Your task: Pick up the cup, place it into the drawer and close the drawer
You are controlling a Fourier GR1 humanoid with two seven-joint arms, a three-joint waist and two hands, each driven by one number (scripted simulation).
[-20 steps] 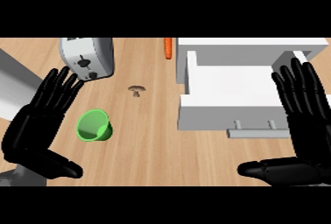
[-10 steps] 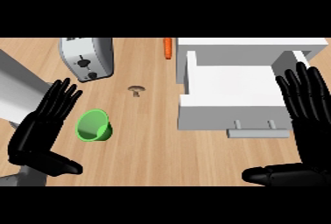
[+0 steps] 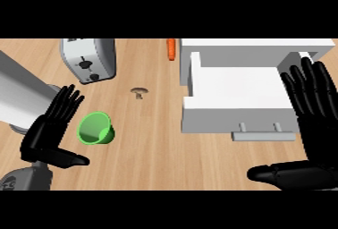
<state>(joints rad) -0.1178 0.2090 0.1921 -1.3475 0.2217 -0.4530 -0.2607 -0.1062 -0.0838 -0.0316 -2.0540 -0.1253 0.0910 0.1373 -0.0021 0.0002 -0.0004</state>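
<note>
The green cup [image 3: 96,129] stands upright on the wooden counter [image 3: 152,152] at the left of the frame, its mouth facing up. Over the last second the left hand [image 3: 51,129] has drawn in from the frame's left edge until its straight, released fingers stand just beside the cup's rim; nothing is grasped yet, so the pick-up looks about to start. The right hand [image 3: 310,107] has barely shifted at the right edge, fingers likewise straight and empty, beside the open white drawer [image 3: 231,96], whose handle [image 3: 264,129] faces the lower edge.

Counted: one cup, one drawer, one toaster [image 3: 89,60] upper left, one mushroom [image 3: 139,92] mid-frame, one carrot [image 3: 171,48] at top, two hands.
</note>
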